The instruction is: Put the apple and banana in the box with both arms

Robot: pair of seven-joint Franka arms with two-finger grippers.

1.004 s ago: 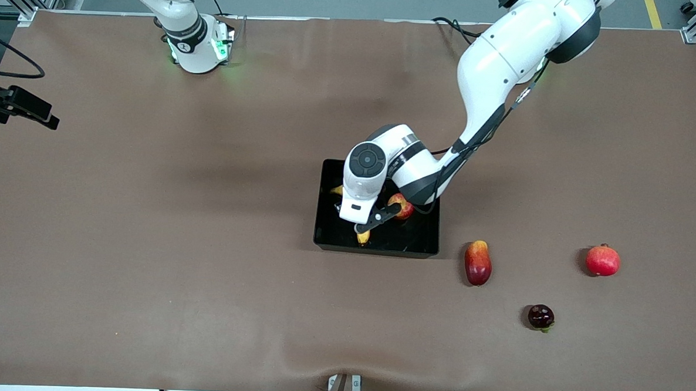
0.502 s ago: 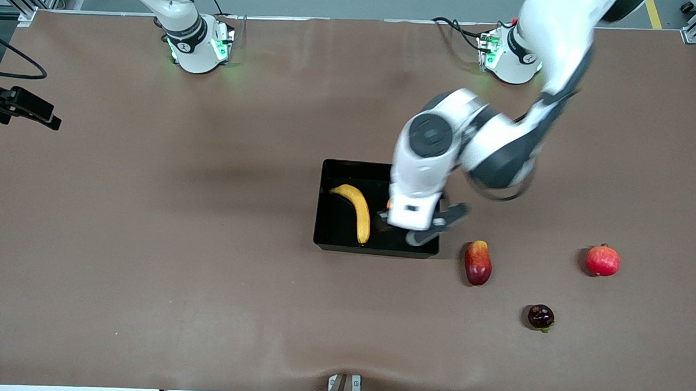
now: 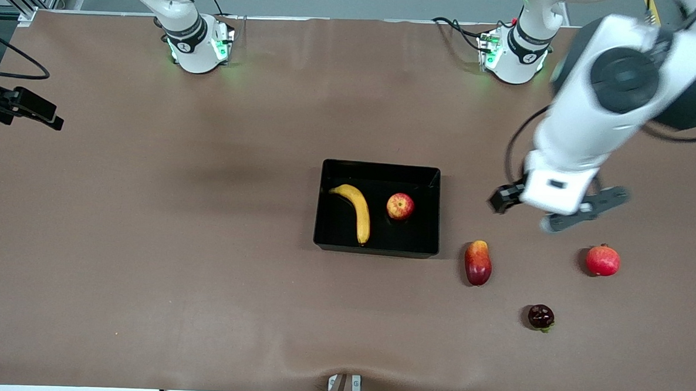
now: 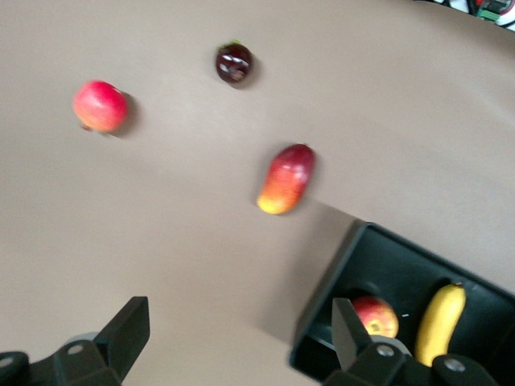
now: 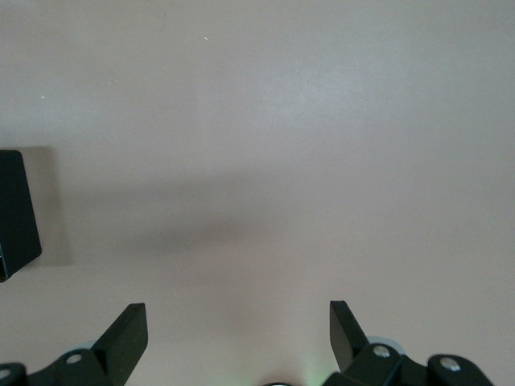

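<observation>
We see the long yellow banana (image 3: 356,210) at nine o'clock and the mottled red-yellow apple (image 3: 400,206) at three inside the shallow black plastic box (image 3: 375,248). Both placements look done. The left gripper (image 3: 557,209), wide open and empty, hangs over bare table; the right gripper (image 5: 238,331), equally open and empty, waits. Next, we judge, only retreat.

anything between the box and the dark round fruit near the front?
Yes: the elongated red-yellow fruit lies between the box and the dark round fruit; the front view shows it, and the left wrist view agrees.
</observation>
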